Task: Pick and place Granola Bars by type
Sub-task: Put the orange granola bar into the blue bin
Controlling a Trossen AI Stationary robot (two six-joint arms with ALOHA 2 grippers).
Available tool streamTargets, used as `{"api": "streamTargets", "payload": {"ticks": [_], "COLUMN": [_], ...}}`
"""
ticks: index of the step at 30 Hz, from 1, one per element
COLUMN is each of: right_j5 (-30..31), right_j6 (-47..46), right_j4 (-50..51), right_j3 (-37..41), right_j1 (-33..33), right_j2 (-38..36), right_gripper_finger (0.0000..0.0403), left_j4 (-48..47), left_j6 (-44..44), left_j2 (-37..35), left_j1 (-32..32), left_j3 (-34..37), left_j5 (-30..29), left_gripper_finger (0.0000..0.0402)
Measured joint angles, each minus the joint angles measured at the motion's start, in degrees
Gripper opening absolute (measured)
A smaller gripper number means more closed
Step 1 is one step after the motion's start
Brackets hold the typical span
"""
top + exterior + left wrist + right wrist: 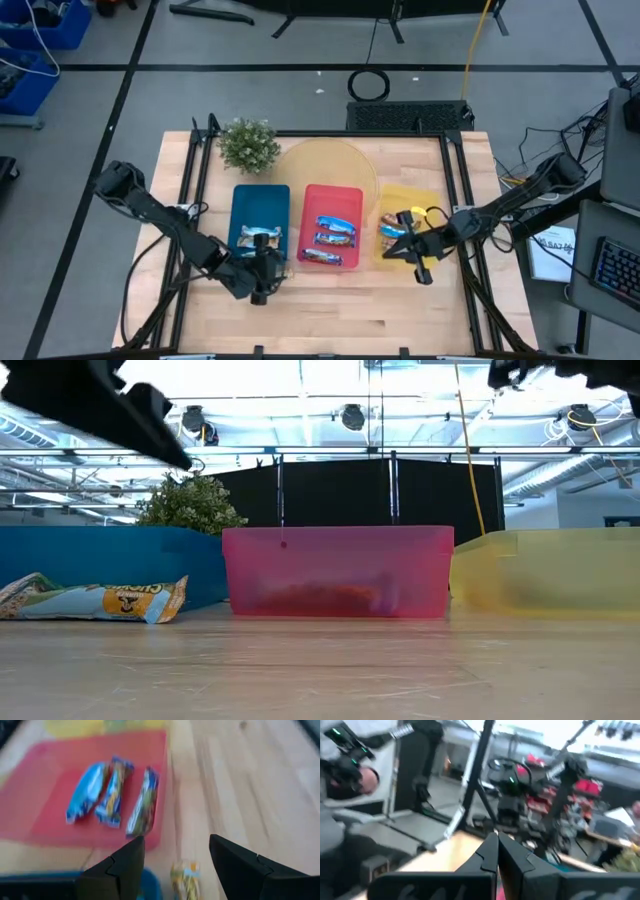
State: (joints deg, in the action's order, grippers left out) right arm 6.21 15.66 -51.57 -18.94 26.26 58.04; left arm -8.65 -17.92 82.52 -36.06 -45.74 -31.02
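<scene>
A: Report the location of the Granola Bars.

B: Three bars (334, 241) lie side by side on the floor of the red tray (352, 192); the left wrist view shows them as two blue wrappers and one darker wrapper. Two bars (260, 237) lie in the blue tray (246, 195). More bars (391, 226) lie in the yellow tray (432, 197), partly covered by the right arm. One tan-and-blue bar (95, 600) lies on the desk (350, 315) just in front of the blue tray, as the low view shows.

A: State of the left end effector?

B: The left end effector (261, 281) is above the desk at the front edge of the blue tray. Its fingers (122, 865) stand apart with nothing between them. In the left wrist view, the loose bar lies on the desk below the gap between them.

A: State of the right end effector?

B: The right end effector (404, 243) is over the near-left part of the yellow tray. Its fingers (487, 852) are pressed together, and no bar shows between them in the right wrist view.

A: Tray arrangement?

B: Blue, red, yellow, from the robot's left to right, in one row on the desk. A small potted plant (247, 144) stands behind the blue tray, and a round pale board (325, 160) lies behind the red tray.
</scene>
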Motion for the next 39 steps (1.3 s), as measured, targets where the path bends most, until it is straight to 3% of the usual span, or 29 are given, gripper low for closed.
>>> {"api": "streamTargets", "payload": {"ticks": [6,14,21,27,32,39], "right_j5": [7.66,8.78,8.77,8.77,8.75,8.73], "right_j6": [-1.66,-2.97,-2.99,-2.94,-2.83,-2.34], "right_j4": [4.68,5.01,4.89,4.97,4.98,4.96], "right_j3": [2.97,4.0,4.0,4.0,4.0,4.0], "right_j1": [-0.47,-1.14,-1.14,-1.14,-1.14,-1.14], "right_j2": [-3.69,-5.37,-5.4,-5.4,-5.37,-5.37], "right_gripper_finger": [0.0001,0.0001,0.0001,0.0001,0.0,0.0], "left_j4": [-4.47,-5.21,-18.07,-27.13,-29.53,-35.63], "left_j6": [-4.05,-6.81,-7.73,-7.6,-5.89,-7.11], "left_j2": [0.02,6.19,16.49,23.23,24.74,24.56], "left_j1": [-1.24,-3.18,-3.55,-3.34,-3.48,-5.23], "left_j3": [0.0,-0.51,-7.41,-15.58,-20.65,-29.35], "left_j5": [5.16,14.66,9.16,8.5,12.2,10.16], "left_gripper_finger": [0.023,0.023,0.023,0.023,0.023,0.023]}}
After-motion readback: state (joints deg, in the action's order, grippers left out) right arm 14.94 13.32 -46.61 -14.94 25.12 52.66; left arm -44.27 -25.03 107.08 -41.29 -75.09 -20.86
